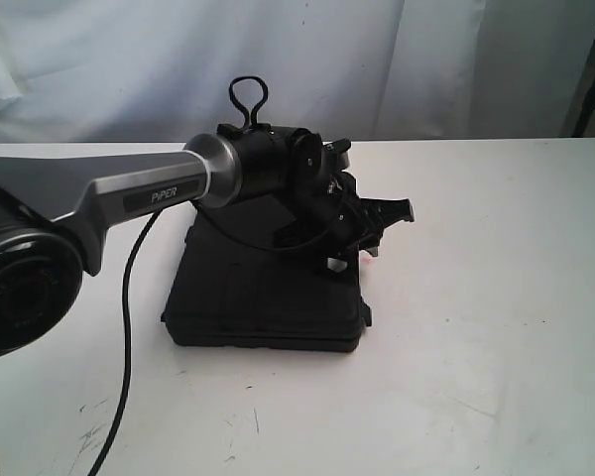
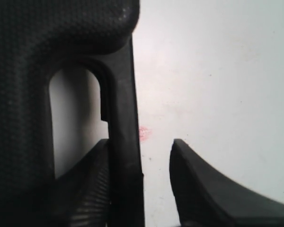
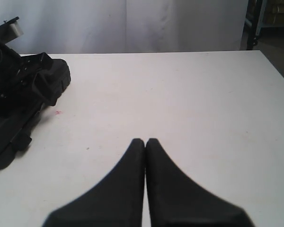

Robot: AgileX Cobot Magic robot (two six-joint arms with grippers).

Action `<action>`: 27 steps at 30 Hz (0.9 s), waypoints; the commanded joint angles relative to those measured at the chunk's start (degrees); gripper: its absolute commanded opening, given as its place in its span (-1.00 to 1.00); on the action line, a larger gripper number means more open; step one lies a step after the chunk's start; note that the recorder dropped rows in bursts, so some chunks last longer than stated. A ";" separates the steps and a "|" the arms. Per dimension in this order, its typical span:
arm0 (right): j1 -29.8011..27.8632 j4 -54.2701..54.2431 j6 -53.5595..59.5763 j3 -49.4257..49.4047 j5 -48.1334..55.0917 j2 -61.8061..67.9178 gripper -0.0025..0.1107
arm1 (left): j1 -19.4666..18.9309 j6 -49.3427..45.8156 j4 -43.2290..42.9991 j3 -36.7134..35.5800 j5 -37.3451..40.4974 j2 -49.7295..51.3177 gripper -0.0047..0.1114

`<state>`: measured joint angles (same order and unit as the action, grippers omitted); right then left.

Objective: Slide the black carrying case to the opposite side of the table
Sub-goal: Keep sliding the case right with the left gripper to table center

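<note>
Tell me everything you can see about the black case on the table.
The case is a flat rectangular box of matte, textured black plastic, lying flat on the white table. A cut-out handle slot runs along one edge. The left gripper straddles the handle bar, one finger through the slot, the other outside, clear of it.

right jaws pressed together, tips touching, over white table (image 3: 189, 94); black case (image 3: 7, 137) well apart.
</note>
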<state>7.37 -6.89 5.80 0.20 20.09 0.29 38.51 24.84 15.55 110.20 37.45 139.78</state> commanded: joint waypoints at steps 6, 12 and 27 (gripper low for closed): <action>-0.38 -0.05 -0.22 -0.20 -0.31 -0.29 -0.96 | -0.54 0.42 0.32 0.73 -4.95 0.07 -0.24; -0.38 -0.05 -0.22 -0.20 -0.31 -0.29 -0.96 | -0.54 0.32 -2.01 0.73 -2.91 -0.17 -0.24; -0.38 -0.05 -0.22 -0.20 -0.31 -0.29 -0.96 | -0.54 -2.62 -7.47 7.51 3.30 -0.49 -0.24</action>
<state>7.37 -6.89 5.80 0.20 20.09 0.29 38.03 22.89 8.46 116.60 41.36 139.90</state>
